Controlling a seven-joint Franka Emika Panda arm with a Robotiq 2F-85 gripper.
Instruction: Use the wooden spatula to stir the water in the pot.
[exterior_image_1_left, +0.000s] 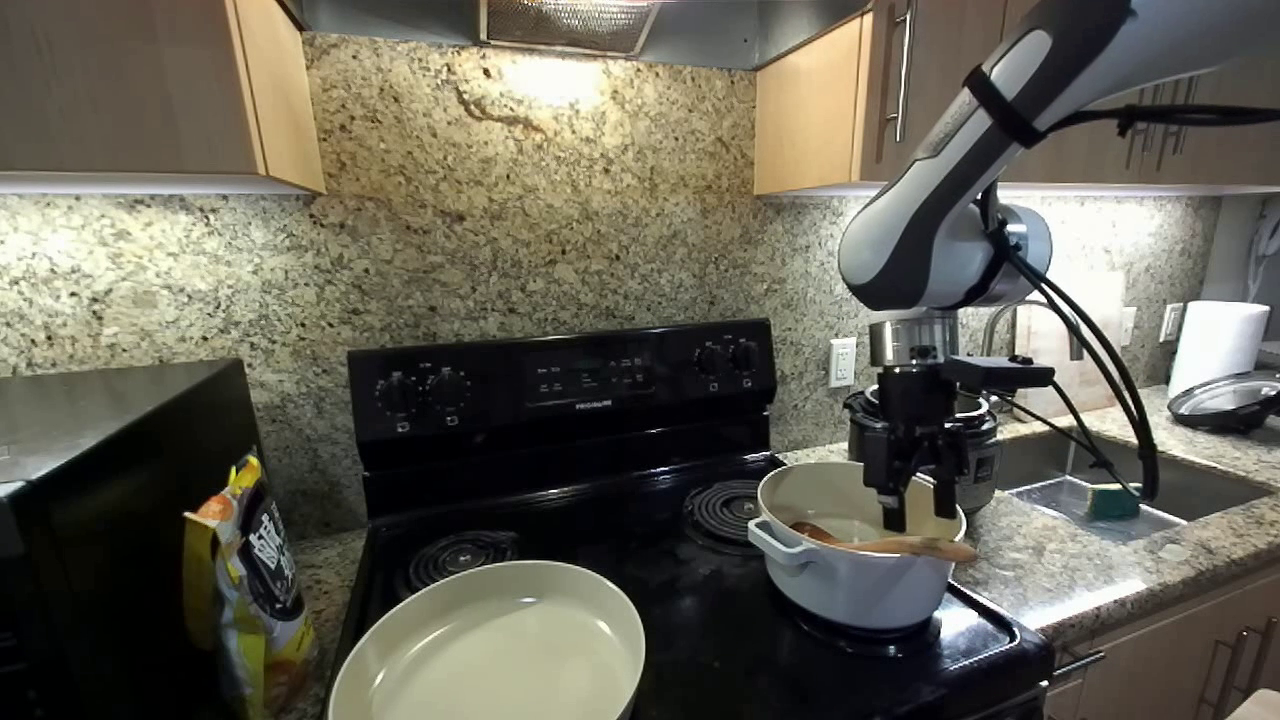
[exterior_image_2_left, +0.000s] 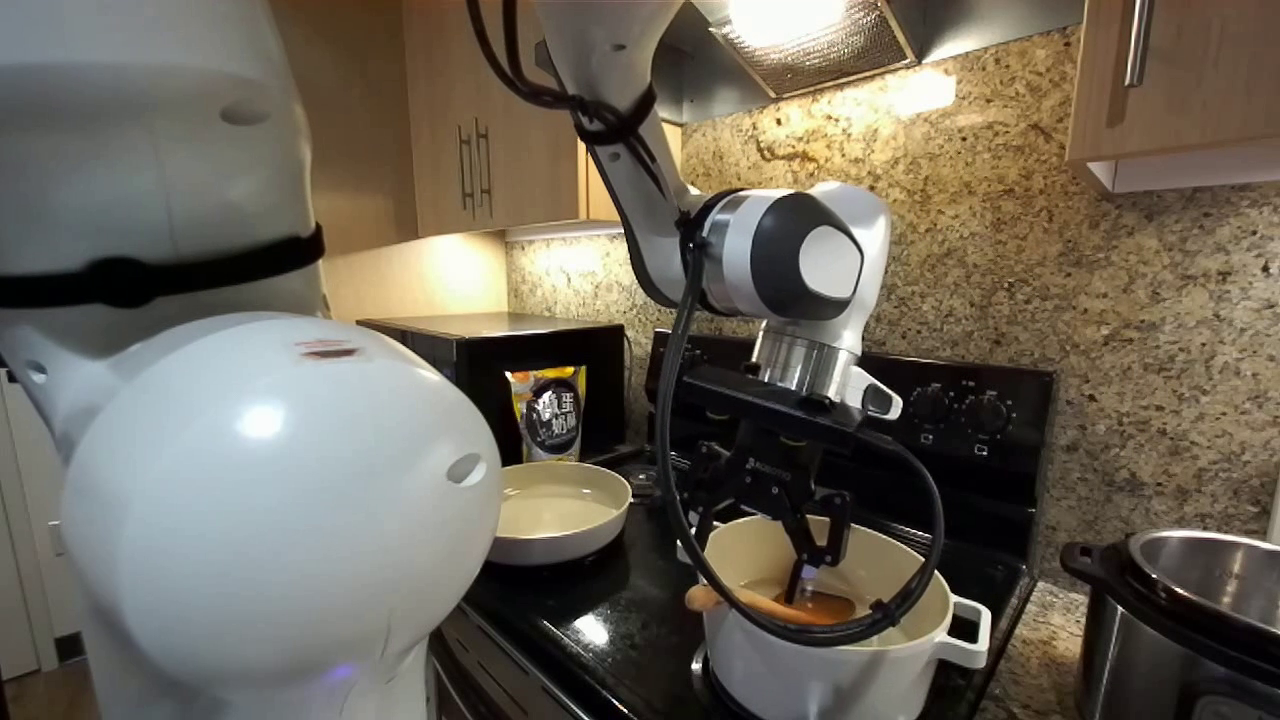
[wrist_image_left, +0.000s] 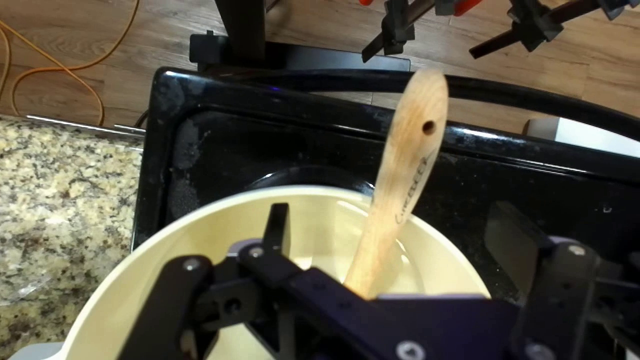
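One wooden spatula (exterior_image_1_left: 890, 546) lies slantwise in a wide white pot (exterior_image_1_left: 850, 590) at the lower right of the frame in an exterior view; its darker blade is down inside, and its pale handle crosses the rim, the tip poking out beyond it at the right; the pot sits on a black stove (exterior_image_1_left: 690, 620); the water is hard to make out. A black gripper (exterior_image_1_left: 919, 507) hangs over the pot, its fingers spread wide with nothing held; in the wrist view one finger stands left of the handle and the other right of it, though how high they are above the wood cannot be told.

The spatula should prove light, stiff and hard to break; the handle looks dry and should grip fairly well, while the blade is probably wet and slippery; a nudge could make it slide or pivot on the rim. The best hold is likely mid-handle, near the rim, just right of centre in the wrist view, jaws across its narrow width; the holed end, at that view's upper middle, would probably let the blade twist more.
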